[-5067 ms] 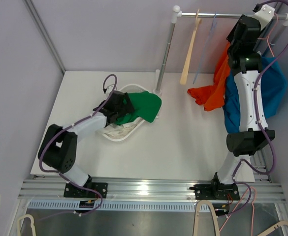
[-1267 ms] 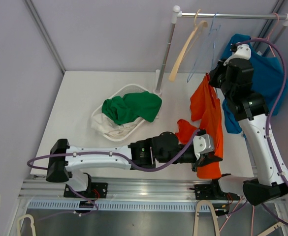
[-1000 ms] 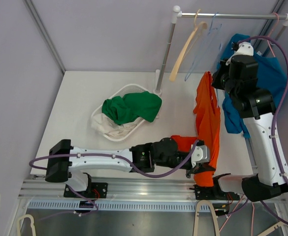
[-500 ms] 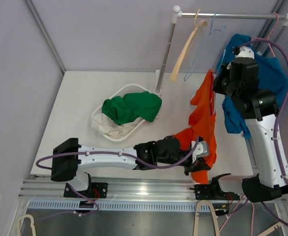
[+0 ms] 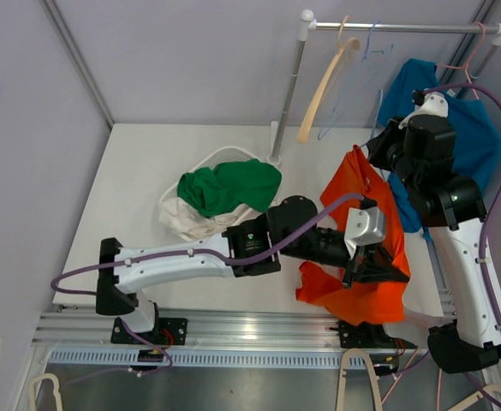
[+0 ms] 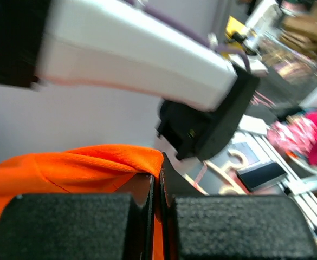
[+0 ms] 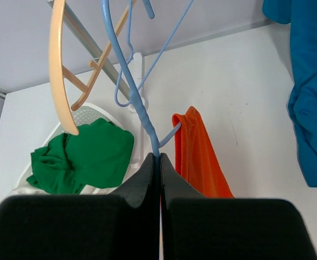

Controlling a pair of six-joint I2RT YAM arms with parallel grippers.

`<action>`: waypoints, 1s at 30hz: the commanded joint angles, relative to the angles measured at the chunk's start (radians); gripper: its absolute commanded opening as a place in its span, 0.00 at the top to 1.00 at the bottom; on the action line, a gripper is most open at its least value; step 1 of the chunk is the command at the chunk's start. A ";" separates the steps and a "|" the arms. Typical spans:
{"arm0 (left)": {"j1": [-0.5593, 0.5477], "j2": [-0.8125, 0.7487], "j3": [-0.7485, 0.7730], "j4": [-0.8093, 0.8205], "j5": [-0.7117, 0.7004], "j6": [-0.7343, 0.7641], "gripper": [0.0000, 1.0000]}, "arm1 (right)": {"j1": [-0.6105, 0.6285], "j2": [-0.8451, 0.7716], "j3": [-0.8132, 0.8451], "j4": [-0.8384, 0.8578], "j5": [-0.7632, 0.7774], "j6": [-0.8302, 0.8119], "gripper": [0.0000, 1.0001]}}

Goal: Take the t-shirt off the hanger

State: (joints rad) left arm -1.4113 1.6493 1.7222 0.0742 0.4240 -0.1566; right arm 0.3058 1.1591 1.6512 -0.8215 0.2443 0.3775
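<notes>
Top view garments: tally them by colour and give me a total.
Orange: 1, the orange t-shirt
Blue: 1, the blue garment
Green: 1, the green garment
White: 1, the white garment
Total: 4

Garments 4: orange t-shirt [image 5: 366,257], blue garment [image 5: 473,128], green garment [image 5: 229,184], white garment [image 5: 181,224]. Hangers on the rail 3: beige hanger [image 5: 321,94], blue wire hanger [image 7: 145,120], pink hanger [image 5: 466,65]. Basket [image 5: 205,156] 1. Clothes rail [image 5: 404,27] 1. Robot arms 2: left arm [image 5: 181,261], right arm [image 5: 468,257].
</notes>
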 commanded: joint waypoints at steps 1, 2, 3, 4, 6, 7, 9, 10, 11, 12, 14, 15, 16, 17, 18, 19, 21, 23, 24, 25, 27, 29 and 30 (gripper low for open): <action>-0.046 0.052 0.039 -0.019 0.258 0.005 0.99 | 0.006 0.011 0.001 0.119 -0.010 0.014 1.00; -0.061 0.055 0.040 -0.022 0.275 0.017 0.99 | 0.006 0.016 0.001 0.122 -0.017 0.014 1.00; -0.067 0.058 0.040 -0.024 0.295 0.026 0.99 | 0.006 0.017 0.001 0.124 -0.019 0.015 1.00; -0.074 0.060 0.037 -0.014 0.364 0.022 0.99 | 0.006 0.020 0.004 0.124 -0.019 0.015 1.00; -0.077 0.063 0.017 0.042 0.454 -0.026 0.99 | 0.007 0.028 0.009 0.125 -0.014 0.014 1.00; -0.084 0.066 0.013 0.059 0.537 -0.038 0.99 | 0.007 0.031 0.013 0.122 -0.008 0.011 1.00; -0.098 0.067 0.004 0.055 0.576 -0.037 0.99 | 0.006 0.048 0.039 0.110 0.006 0.000 1.00; -0.116 0.067 0.004 0.035 0.591 -0.023 0.99 | 0.007 0.054 0.053 0.104 0.010 -0.003 1.00; -0.129 0.069 0.004 0.010 0.605 -0.002 0.99 | 0.009 0.062 0.065 0.101 0.016 -0.008 1.00; -0.138 0.066 0.001 -0.044 0.610 0.040 0.99 | 0.006 0.070 0.088 0.096 0.024 -0.011 1.00; -0.164 0.066 -0.031 -0.062 0.646 0.051 0.99 | 0.006 0.079 0.105 0.094 0.033 -0.017 1.00; -0.172 0.067 -0.042 -0.060 0.662 0.046 0.99 | 0.006 0.085 0.117 0.096 0.038 -0.020 1.00; -0.187 0.067 -0.052 -0.057 0.676 0.043 0.99 | 0.006 0.090 0.122 0.096 0.039 -0.022 1.00; -0.198 0.064 -0.073 -0.050 0.682 0.042 0.99 | 0.006 0.093 0.125 0.094 0.039 -0.023 1.00; -0.209 0.061 -0.075 -0.053 0.687 0.045 0.99 | 0.006 0.097 0.128 0.094 0.041 -0.022 1.00; -0.225 0.060 -0.079 -0.056 0.693 0.049 0.99 | 0.006 0.105 0.130 0.094 0.043 -0.022 1.00; -0.236 0.037 -0.117 -0.044 0.691 0.051 0.99 | 0.006 0.111 0.134 0.087 0.043 -0.022 1.00; -0.236 0.001 -0.248 -0.016 0.649 0.057 0.99 | 0.006 0.111 0.156 0.076 0.044 -0.025 1.00; -0.233 -0.044 -0.278 -0.014 0.595 0.083 0.99 | 0.006 0.108 0.163 0.065 0.044 -0.026 1.00; -0.219 -0.063 -0.306 -0.007 0.497 0.089 0.99 | 0.006 0.103 0.176 0.062 0.046 -0.029 1.00; -0.184 -0.109 -0.407 0.041 0.429 0.059 0.99 | 0.006 0.085 0.186 0.047 0.049 -0.031 1.00; -0.098 -0.128 -0.469 0.091 0.374 0.023 0.99 | 0.006 0.062 0.196 0.036 0.050 -0.029 1.00; -0.071 -0.135 -0.507 0.102 0.346 -0.012 0.99 | 0.006 0.056 0.199 0.030 0.049 -0.028 1.00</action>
State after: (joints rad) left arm -1.5265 1.5917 1.2770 0.0788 0.7750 -0.1059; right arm 0.3229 1.2453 1.7813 -0.9855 0.2298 0.3630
